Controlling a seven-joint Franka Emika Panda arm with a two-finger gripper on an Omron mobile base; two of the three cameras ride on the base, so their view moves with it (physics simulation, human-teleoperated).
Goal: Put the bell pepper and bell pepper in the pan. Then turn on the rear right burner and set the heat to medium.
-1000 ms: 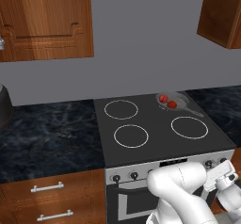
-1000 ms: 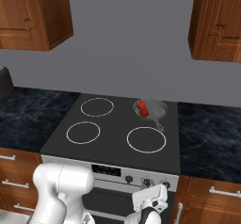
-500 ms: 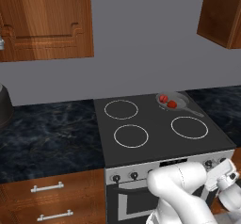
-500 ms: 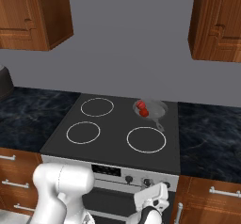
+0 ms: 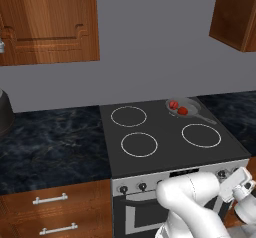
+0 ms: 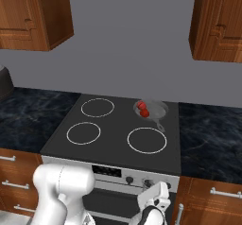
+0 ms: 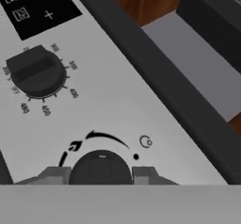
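Two red bell peppers [image 5: 173, 104] [image 5: 183, 111] lie in the small grey pan [image 5: 194, 103], which sits on the rear right burner of the black cooktop. From the right base view the peppers [image 6: 143, 109] show in the pan [image 6: 159, 108], its handle pointing toward the front. My gripper [image 7: 100, 176] is low at the stove's front panel, fingertips [image 7: 55, 174] pressed against both sides of a round dark burner knob [image 7: 100, 166]. The hand [image 5: 239, 184] [image 6: 156, 196] hangs by the panel's right end.
A second dark knob [image 7: 37, 70] with temperature numbers sits beside the gripped one, below a black display [image 7: 28, 4]. The dark oven handle bar [image 7: 155, 72] runs close by. A big dark pot [image 5: 4, 113] stands at the far left of the counter.
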